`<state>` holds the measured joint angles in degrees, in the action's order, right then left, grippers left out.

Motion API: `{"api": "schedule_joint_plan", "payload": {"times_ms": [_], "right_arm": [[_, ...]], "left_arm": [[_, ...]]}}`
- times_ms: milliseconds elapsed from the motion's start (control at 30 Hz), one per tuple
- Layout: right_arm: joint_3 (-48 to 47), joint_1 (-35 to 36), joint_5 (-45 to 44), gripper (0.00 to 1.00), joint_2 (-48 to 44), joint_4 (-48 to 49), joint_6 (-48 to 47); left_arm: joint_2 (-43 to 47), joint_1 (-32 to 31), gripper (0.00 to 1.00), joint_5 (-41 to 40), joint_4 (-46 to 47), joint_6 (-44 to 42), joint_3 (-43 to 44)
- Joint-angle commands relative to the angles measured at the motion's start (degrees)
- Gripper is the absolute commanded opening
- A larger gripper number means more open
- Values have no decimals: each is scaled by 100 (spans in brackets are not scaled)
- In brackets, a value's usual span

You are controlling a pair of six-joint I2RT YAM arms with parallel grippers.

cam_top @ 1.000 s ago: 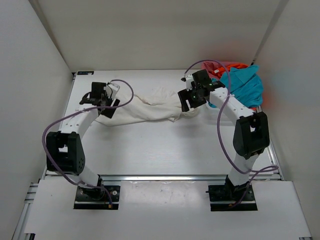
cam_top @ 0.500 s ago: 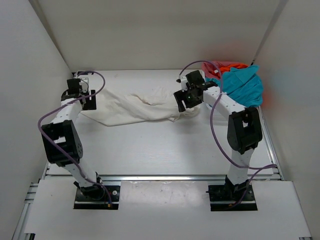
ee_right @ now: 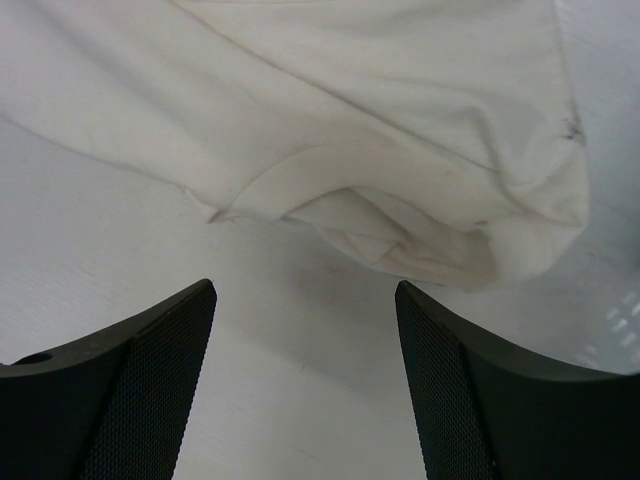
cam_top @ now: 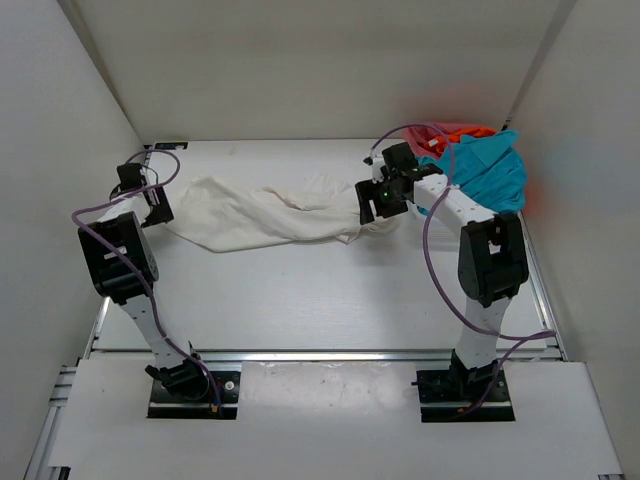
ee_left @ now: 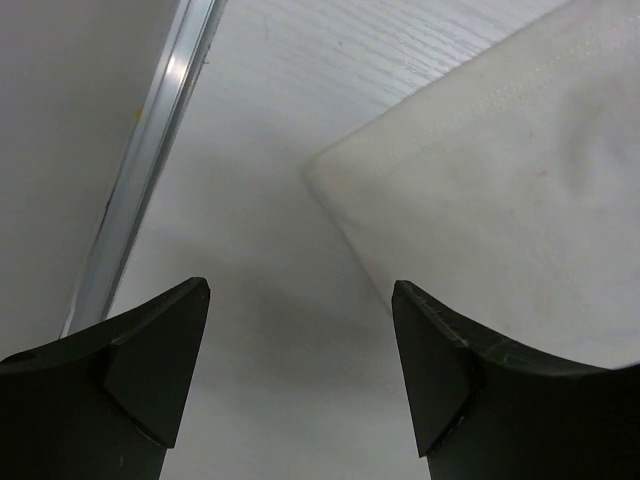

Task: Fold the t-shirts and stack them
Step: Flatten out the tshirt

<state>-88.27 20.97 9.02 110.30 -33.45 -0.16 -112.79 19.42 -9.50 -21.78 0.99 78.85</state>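
at the far left edge of the bench [cam_top: 330, 300] the left arm [cam_top: 120, 262] reaches out beside the metal rail [ee_left: 150, 150] that runs along that edge. the left jaws stand wide open and hold nothing. in the left wrist view the two dark fingers [ee_left: 150, 360] frame only bare bench. the hemmed corner of the white t-shirt [cam_top: 270, 215] lies flat just ahead of them. its cloth runs on behind one finger in that view, and whether it touches that finger cannot be told.

from that corner the white t-shirt stretches as a long, rumpled band across the far half of the bench, from near the left edge to right of the middle. its right end is bunched and folded over on itself.

the right arm [cam_top: 485, 265] bends in from the right edge and brings the right jaws to that bunched end. they too are wide open, with nothing gripped. in the right wrist view the textured fingers [ee_right: 140, 390] stand apart over bare bench, and the crumpled end of the shirt lies just beyond their tips, with no cloth between them.

in the far right corner the other t-shirts sit in a loose heap, apart from the white one. the teal-blue t-shirt [cam_top: 490, 170] is on top and nearest. the pinkish-red t-shirt [cam_top: 438, 130] and the orange t-shirt [cam_top: 482, 131] show behind it.
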Motion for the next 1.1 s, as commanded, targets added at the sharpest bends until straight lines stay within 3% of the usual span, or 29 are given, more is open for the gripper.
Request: {"api": "schedule_joint_plan", "payload": {"times_ms": [0,267,433,533,633,700,733,767,967,1033,1067], "right_arm": [[100,135,258,77,-298,84,60],[275,136,417,77,-334,-91,-159],[240,83,382,77,-220,-91,-159],[187,47,434,77,-123,-109,-151],[161,39,487,76,-88,-57,-89],[161,4,592,76,-27,-39,-45],[204,21,593,76,-26,-30,-63],[144,12,662,76,17,-47,-28],[29,48,707,76,106,23,-10],[38,56,742,77,71,6,-10],[47,65,759,77,97,-12,-19]], "left_arm": [[-93,-140,85,-307,253,41,218],[-796,-158,89,9,262,41,754],[-946,-351,87,-77,323,-502,808],[-982,-500,73,-89,219,-723,711],[-1069,-422,47,368,43,-724,720],[-1157,-378,23,474,-159,-715,789],[-1192,-343,15,484,-203,-697,825],[-1219,-360,1,475,-282,-715,825],[-833,-193,4,466,-318,-531,588],[-579,26,33,868,-309,-233,666],[-560,105,41,1132,-301,73,676]]}}
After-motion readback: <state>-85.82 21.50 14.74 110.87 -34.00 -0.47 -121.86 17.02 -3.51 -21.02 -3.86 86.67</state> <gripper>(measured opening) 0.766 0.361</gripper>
